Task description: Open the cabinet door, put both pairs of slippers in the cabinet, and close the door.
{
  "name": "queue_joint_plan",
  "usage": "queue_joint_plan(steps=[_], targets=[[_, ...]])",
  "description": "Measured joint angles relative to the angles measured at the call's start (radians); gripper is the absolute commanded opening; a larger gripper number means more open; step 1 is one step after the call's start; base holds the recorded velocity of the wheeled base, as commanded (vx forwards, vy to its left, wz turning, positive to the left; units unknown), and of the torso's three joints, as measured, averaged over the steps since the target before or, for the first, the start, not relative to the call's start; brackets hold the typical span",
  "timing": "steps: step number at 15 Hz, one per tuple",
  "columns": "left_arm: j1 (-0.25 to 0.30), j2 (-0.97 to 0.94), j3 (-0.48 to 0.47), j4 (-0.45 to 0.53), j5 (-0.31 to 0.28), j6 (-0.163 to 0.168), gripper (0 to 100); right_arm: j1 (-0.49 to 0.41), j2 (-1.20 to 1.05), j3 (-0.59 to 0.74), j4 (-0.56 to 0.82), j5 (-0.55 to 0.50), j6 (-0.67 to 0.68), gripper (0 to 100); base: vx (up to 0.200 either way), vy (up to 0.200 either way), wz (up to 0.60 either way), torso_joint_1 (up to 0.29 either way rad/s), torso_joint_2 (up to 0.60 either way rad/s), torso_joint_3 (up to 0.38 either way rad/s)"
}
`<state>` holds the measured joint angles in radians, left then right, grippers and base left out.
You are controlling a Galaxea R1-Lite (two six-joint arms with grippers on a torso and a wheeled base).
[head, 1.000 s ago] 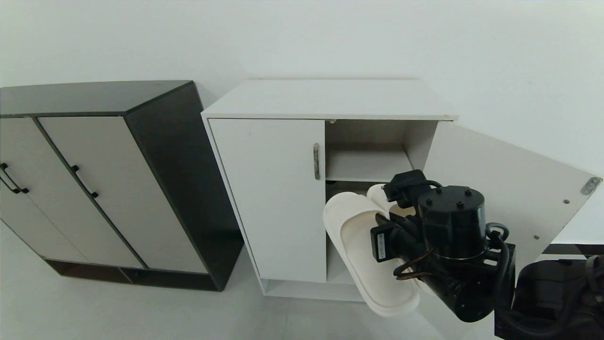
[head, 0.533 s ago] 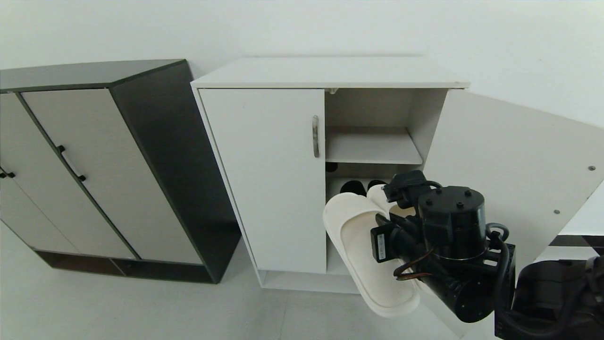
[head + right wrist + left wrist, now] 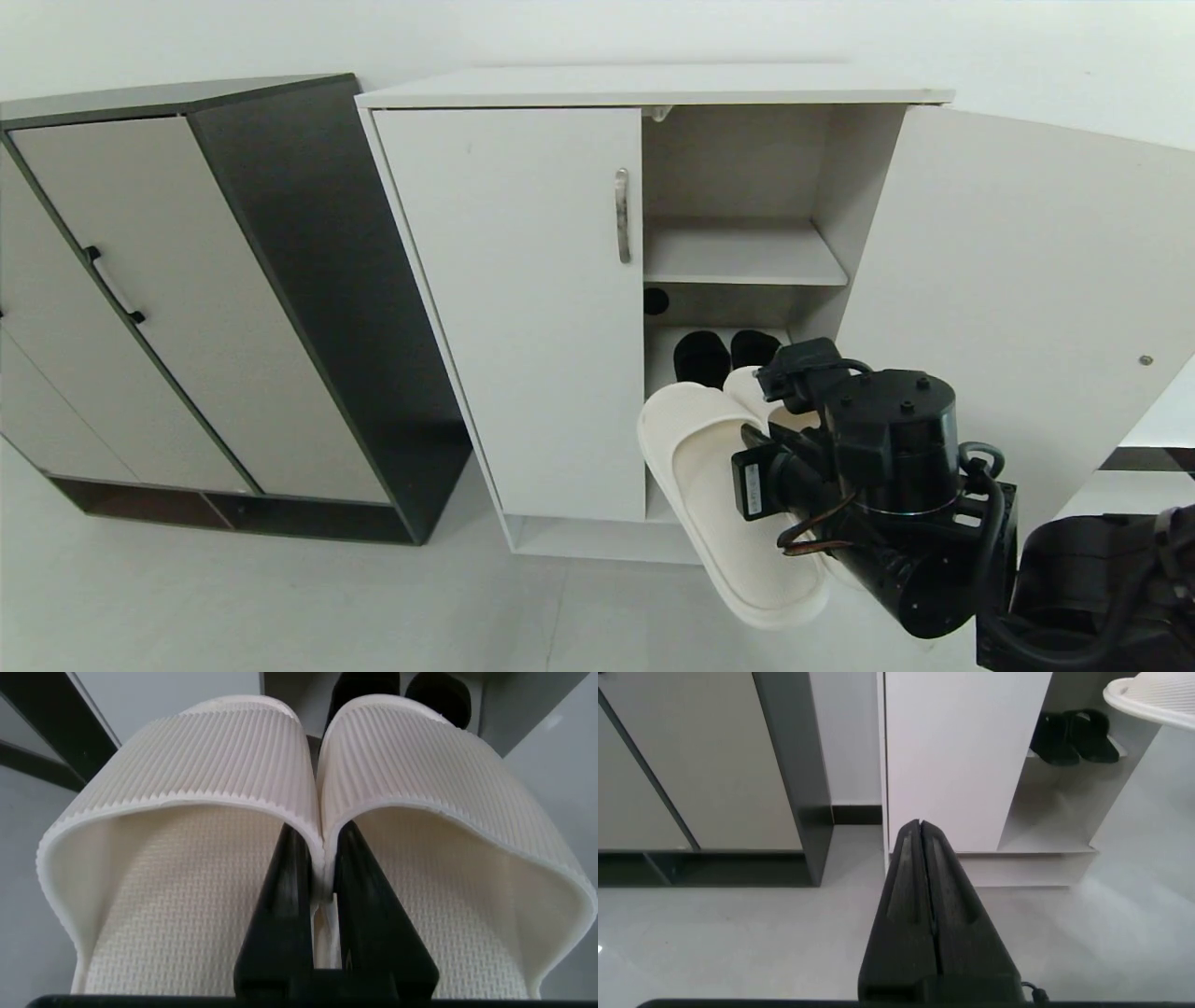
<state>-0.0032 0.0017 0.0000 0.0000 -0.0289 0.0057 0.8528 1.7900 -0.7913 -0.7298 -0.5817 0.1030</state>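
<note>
The white cabinet (image 3: 653, 84) stands with its right door (image 3: 1018, 299) swung wide. Just outside the opening hang the white slippers (image 3: 695, 467), the right jaws clamped on their inner edges. Going in, the long soles could catch the closed left door (image 3: 523, 308) or shove back the black slippers (image 3: 724, 353) on the shelf behind. The left jaws, pressed together and empty, hover above the floor (image 3: 280, 607).

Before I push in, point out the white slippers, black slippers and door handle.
white slippers (image 3: 234, 775), right wrist view, one slipper's ribbed strap.
black slippers (image 3: 702, 357), head view, top of the left one.
door handle (image 3: 622, 217), head view, middle of the bar.
</note>
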Motion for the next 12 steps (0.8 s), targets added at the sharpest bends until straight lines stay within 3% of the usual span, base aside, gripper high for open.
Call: queue_joint_plan(steps=[3, 12], targets=[[0.000, 0.000, 0.000, 0.000, 0.000, 0.000, 0, 0.000, 0.000, 0.000, 0.000, 0.000, 0.000, 0, 0.000, 0.000, -0.40, 0.003, 0.01, 0.013], [0.000, 0.000, 0.000, 0.000, 0.000, 0.000, 0, 0.000, 0.009, 0.006, -0.042, 0.022, -0.003, 0, 0.000, 0.000, 0.00, 0.000, 0.00, 0.000]])
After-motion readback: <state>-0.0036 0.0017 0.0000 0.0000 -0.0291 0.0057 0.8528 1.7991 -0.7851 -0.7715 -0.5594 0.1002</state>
